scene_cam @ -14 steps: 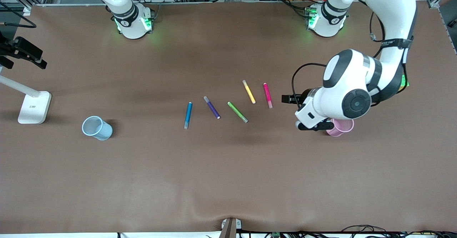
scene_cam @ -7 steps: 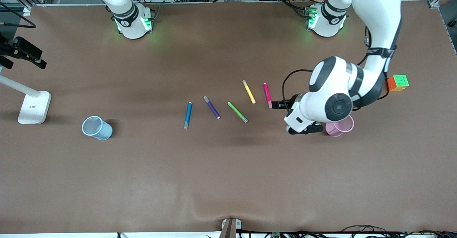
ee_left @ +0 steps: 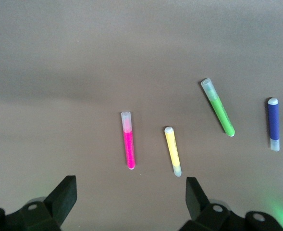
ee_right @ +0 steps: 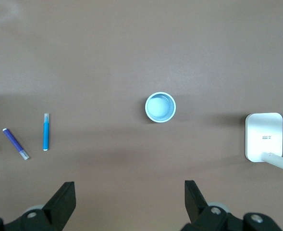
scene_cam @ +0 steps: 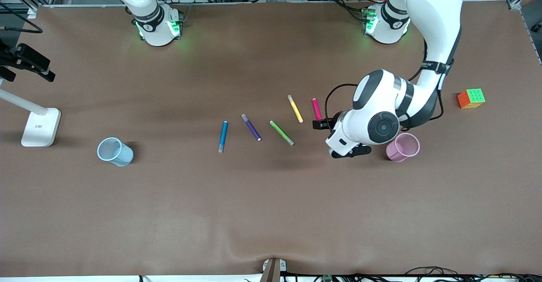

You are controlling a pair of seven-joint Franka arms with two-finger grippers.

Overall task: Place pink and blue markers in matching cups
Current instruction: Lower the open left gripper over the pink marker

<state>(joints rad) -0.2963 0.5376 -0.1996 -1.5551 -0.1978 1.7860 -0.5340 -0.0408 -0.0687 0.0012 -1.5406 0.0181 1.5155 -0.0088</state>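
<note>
Five slim, round-bodied markers are lying in a loose row on the matte brown table cover (scene_cam: 271,214): the blue marker (scene_cam: 222,136) toward the right arm's end, then a dark purple marker (scene_cam: 251,127), a green marker (scene_cam: 281,132), a yellow marker (scene_cam: 295,108), and the pink marker (scene_cam: 317,109) toward the left arm's end, each tipped with a pale translucent cap. The light blue cup (scene_cam: 114,151), a small translucent plastic cup with a rounded rim, is standing upright well apart from the markers toward the right arm's end, near a white lamp base (scene_cam: 41,127). The pale pink cup (scene_cam: 402,147) of the same make is standing toward the left arm's end, and a multicoloured puzzle cube (scene_cam: 471,98) is sitting farther out that way. The left gripper (ee_left: 130,198) is hanging in the air over the table just beside the pink marker, its dark fingers (ee_left: 64,197) spread wide and holding nothing; in the left wrist view the pink marker is lying between the lines of the two fingers, apart from both. The right gripper (ee_right: 128,201) is waiting high over the table with its fingers spread and empty, the light blue cup and the blue marker lying below it.
</note>
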